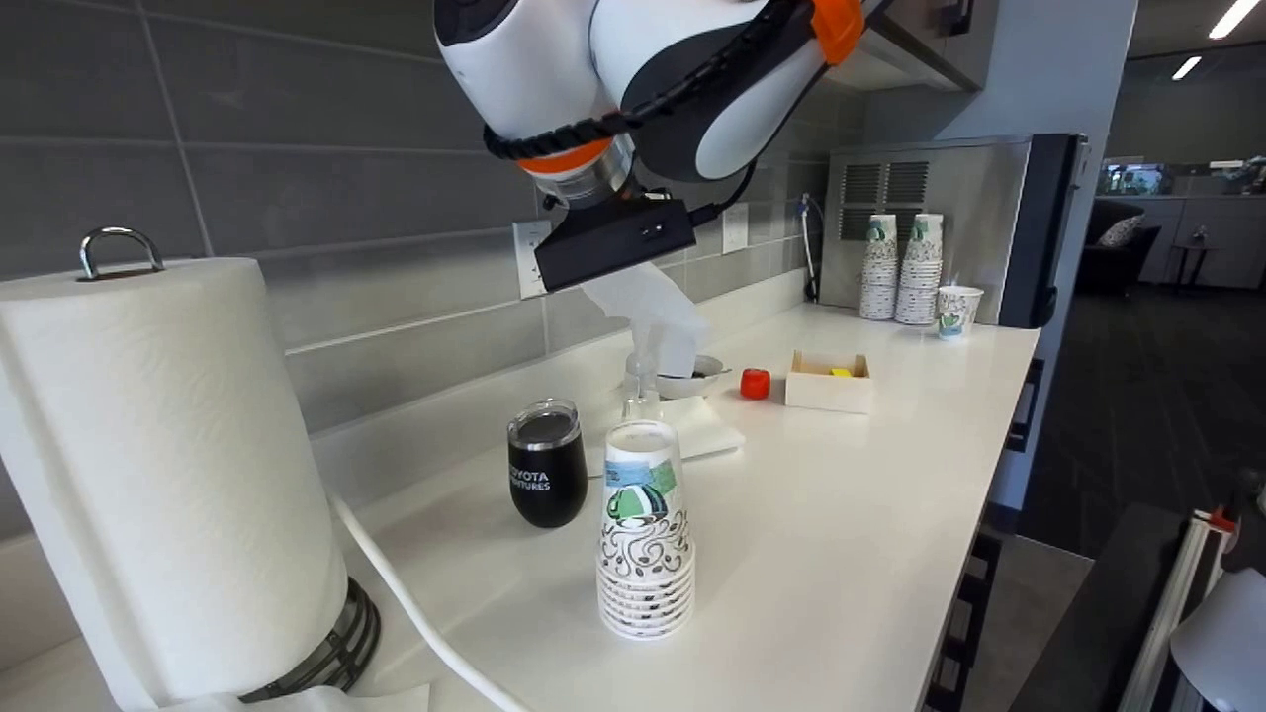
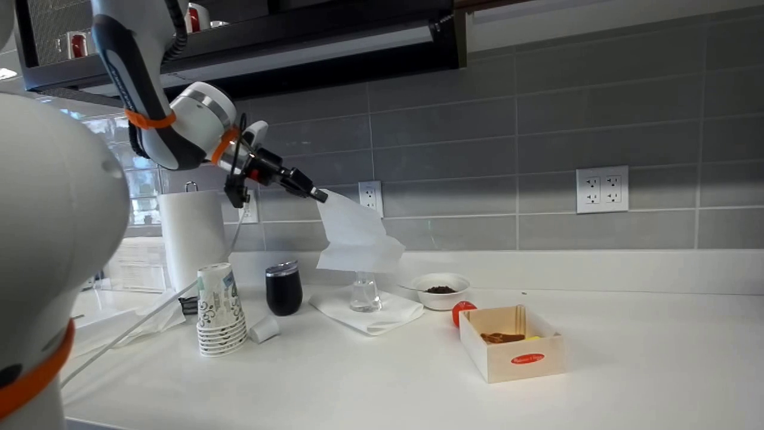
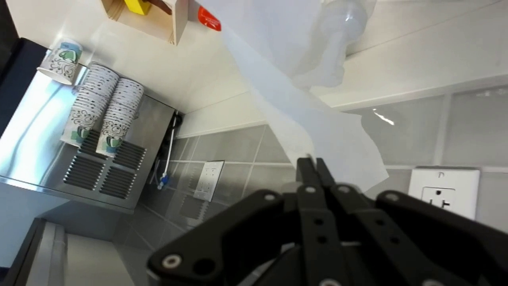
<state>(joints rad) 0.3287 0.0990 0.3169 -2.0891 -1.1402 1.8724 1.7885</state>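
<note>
My gripper (image 3: pixel 313 161) is shut on a thin white paper sheet (image 3: pixel 333 123), pinching it near one edge. In an exterior view my gripper (image 2: pixel 322 196) is high at the backsplash, and the creased sheet (image 2: pixel 358 233) slopes down to the right from the fingertips. Its lower part hangs over a clear glass vessel (image 2: pixel 365 297); I cannot tell if they touch. The vessel stands on a folded white cloth or towel (image 2: pixel 391 319). In another exterior view the sheet (image 1: pixel 653 307) shows below the dark wrist camera housing, which hides the fingers.
A black tumbler (image 2: pixel 284 289), stacked paper cups (image 2: pixel 219 316) and a paper towel roll (image 2: pixel 194 239) stand left. A white bowl with dark contents (image 2: pixel 441 286), a red object (image 2: pixel 461 312) and a wooden box (image 2: pixel 525 361) are right. Cup stacks (image 1: pixel 878 267) stand by a steel appliance (image 1: pixel 974 227).
</note>
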